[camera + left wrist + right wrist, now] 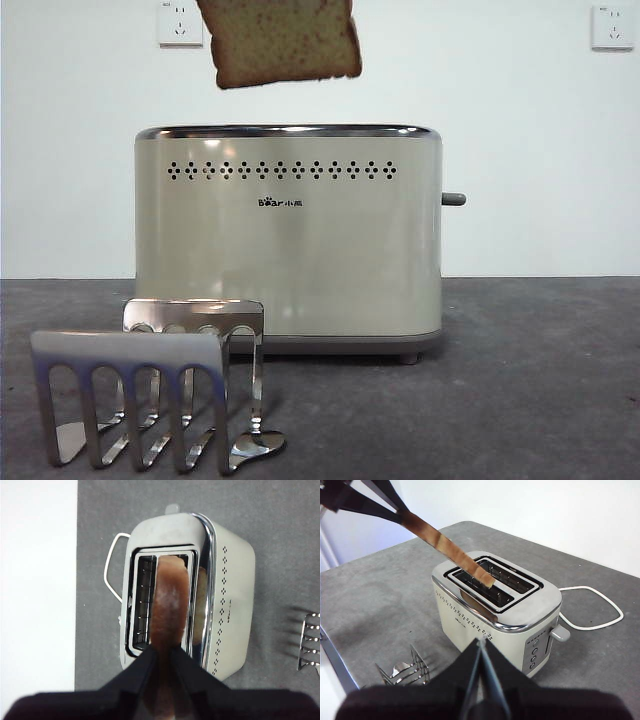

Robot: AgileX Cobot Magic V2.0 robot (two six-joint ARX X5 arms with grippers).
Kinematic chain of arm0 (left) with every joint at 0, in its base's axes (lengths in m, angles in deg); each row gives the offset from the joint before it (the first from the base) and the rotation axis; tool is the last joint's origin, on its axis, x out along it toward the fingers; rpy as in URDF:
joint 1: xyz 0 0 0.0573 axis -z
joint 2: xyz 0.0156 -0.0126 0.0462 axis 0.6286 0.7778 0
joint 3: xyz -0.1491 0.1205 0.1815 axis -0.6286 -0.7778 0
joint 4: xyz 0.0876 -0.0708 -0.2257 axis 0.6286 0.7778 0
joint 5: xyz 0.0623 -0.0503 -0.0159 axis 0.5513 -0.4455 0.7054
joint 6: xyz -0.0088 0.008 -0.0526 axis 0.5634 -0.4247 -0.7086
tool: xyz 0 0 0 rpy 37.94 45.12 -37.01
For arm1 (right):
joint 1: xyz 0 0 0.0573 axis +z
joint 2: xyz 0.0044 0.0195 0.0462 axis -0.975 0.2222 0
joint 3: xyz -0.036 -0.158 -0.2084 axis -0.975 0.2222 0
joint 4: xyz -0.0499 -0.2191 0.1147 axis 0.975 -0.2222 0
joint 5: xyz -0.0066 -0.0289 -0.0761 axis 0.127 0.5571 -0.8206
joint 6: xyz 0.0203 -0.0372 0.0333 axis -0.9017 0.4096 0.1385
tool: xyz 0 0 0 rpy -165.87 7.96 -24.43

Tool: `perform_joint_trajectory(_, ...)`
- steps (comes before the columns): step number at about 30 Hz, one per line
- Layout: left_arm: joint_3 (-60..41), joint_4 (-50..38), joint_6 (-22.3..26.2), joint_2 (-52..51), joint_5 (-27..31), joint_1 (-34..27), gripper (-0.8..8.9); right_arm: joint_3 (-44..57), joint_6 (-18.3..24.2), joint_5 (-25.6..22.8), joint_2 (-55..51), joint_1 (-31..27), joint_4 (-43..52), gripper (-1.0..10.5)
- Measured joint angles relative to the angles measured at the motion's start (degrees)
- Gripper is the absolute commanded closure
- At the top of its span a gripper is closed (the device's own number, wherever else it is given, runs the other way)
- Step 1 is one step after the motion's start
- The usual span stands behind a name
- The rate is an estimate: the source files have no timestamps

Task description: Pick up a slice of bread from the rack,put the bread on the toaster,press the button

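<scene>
The slice of bread (282, 42), with brown crust and speckled crumb, hangs in the air above the left part of the cream toaster (290, 240). My left gripper (164, 652) is shut on the slice (170, 600), which shows edge-on over the toaster's two slots (142, 600). The right wrist view shows the left gripper (370, 502) holding the slice (450, 552) tilted, its lower corner just over the slots. My right gripper (481, 645) is shut and empty, raised in front of the toaster (485, 625). The silver rack (150, 390) stands empty in front of the toaster.
The toaster's grey lever (561, 633) and a column of round buttons (534, 657) are on its end face. A white cord (600, 610) trails behind it. The rack also shows in the right wrist view (405, 672). The table's edge (335, 665) lies near the rack.
</scene>
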Motion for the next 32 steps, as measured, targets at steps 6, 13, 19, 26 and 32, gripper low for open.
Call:
perform_joint_trajectory(6,0.00,0.00,0.00,2.67,0.00,-1.64,8.22,0.00,0.00,0.00,0.00,0.00,-0.92,9.5)
perform_joint_trajectory(13,0.00,0.00,0.00,5.05,-1.75,-3.63,8.22,0.00,0.00,0.00,0.00,0.00,-1.88,9.5)
perform_joint_trajectory(19,0.00,-0.20,0.00,8.02,-3.32,-5.40,8.22,0.00,0.00,0.00,0.00,0.00,-1.92,9.5)
perform_joint_trajectory(26,0.17,-0.87,0.00,10.86,-4.00,-7.37,8.22,0.00,0.00,0.00,0.00,0.00,-2.14,9.5)
perform_joint_trajectory(32,0.81,-5.29,0.00,12.55,-7.21,-9.66,8.22,0.00,0.00,0.02,0.00,0.00,-3.93,9.5)
